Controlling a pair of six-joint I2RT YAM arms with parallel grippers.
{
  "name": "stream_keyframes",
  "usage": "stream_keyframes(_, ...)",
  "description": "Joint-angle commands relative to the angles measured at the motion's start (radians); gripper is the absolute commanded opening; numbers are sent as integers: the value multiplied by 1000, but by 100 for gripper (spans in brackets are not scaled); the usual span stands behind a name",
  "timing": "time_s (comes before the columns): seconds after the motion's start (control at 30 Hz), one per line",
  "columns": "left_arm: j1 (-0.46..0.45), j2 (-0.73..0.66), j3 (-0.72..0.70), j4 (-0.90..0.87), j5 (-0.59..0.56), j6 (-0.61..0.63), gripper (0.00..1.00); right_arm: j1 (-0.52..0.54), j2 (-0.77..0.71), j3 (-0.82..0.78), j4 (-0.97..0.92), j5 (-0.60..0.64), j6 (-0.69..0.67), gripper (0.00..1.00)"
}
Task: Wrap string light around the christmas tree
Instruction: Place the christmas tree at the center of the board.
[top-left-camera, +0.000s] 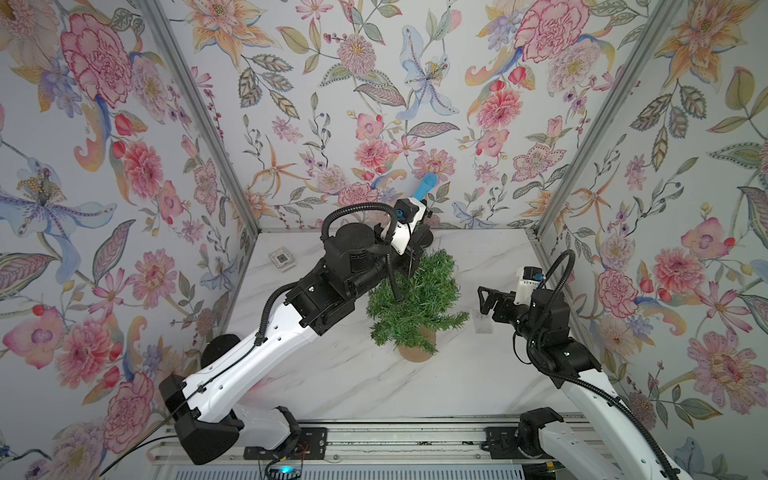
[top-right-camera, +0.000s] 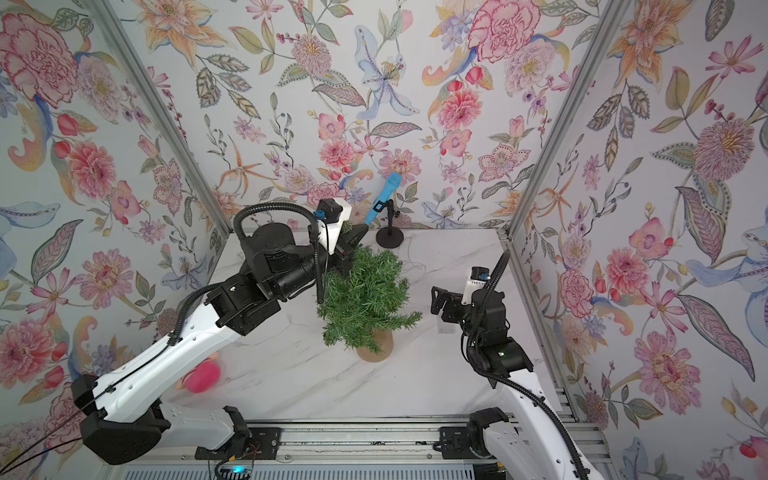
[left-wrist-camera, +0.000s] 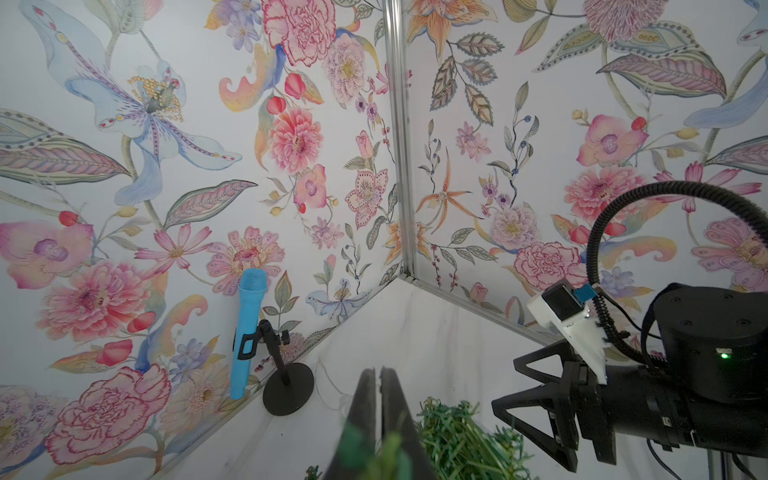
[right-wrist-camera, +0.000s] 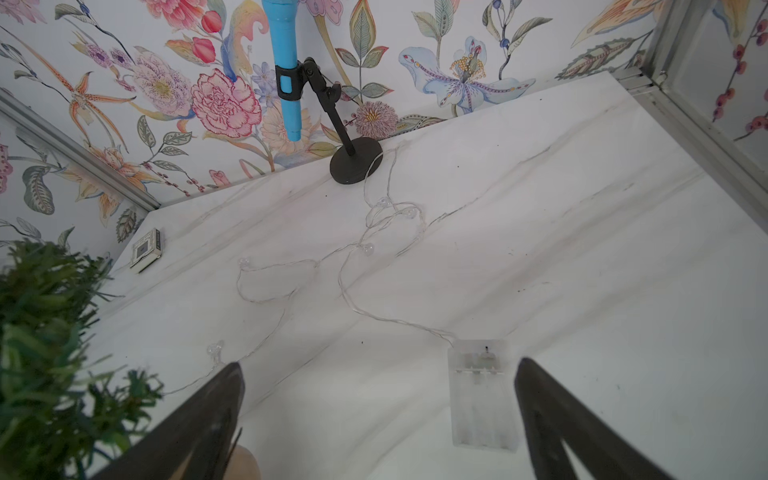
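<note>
- The string light lies in loose loops on the marble table, running from its clear box end back to the far wall. I see none of it on the branches. The box rests flat on the right arm's side of the tree.
- The christmas tree stands upright on its cork base, mid-table.
- My left gripper sits by the treetop with its jaws pressed together — whether the thin wire is pinched between them I cannot make out. My right gripper hangs wide open over the box, holding nothing.
- My read: the wrapping has barely begun. To do it well I'd lead the wire round the crown with slack and a gentle pull — the tree looks light and could tip — and let the needles catch it. The right gripper could steady the box or feed loops.
- Only the right wrist view shows the wire's run and its bulbs; in both top views it all but vanishes against the marble. Only the left wrist view shows the closed jaws, plus a faint strand near the black stand of the blue microphone.
</note>
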Motion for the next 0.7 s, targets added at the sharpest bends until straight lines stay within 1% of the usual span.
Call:
stream_keyframes(0.0,-24,-47,-66,214,40,-39,0,5,-26,-10,-20,30,27,99)
stream_keyframes(0.33,-42,-69,-186,308,16,-40,0,5,-17,-37,-19,26,52,100)
stream_keyframes(0.43,-43,-77,-199,303,-15,-24,12,4,7,-27,-21,3,68,100)
stream_keyframes(0.5,-44,-81,-204,296,-32,-17,23,6,27,-23,-20,-7,76,100)
stream_keyframes(0.63,-43,-85,-194,261,-55,-2,51,4,57,-15,-26,-3,75,100)
stream_keyframes(0.67,-41,-85,-185,250,-64,5,56,3,64,-13,-27,-1,73,100)
